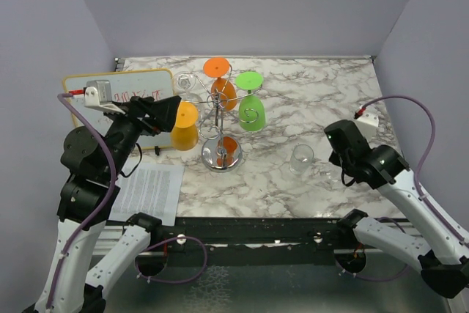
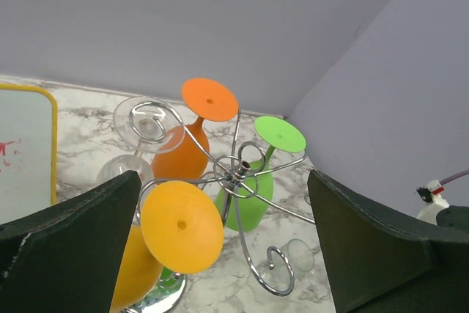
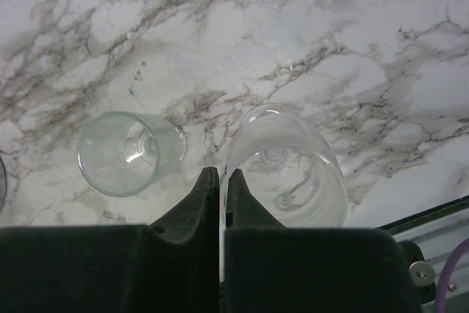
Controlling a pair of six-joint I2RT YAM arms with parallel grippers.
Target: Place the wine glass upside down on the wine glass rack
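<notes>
At the rack's left side, my left pincer (image 1: 170, 116) is spread wide around the yellow wine glass (image 2: 181, 225). The glass is bowl down and foot up, seemingly hung on a curled arm of the wine glass rack (image 2: 236, 174). I judge this the letting-go step. Next I should draw back near-left without clipping foot or wire. My right pincer (image 3: 220, 175) is pressed together at a clear glass (image 3: 286, 174); 2 other coloured glasses hang on the rack.

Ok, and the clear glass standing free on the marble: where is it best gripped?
Probably at the rim, from above: the free clear glass stands upright, mouth open, stem hidden under its bowl. The right gripper seems shut on the rim of the nearer glass that way.
</notes>
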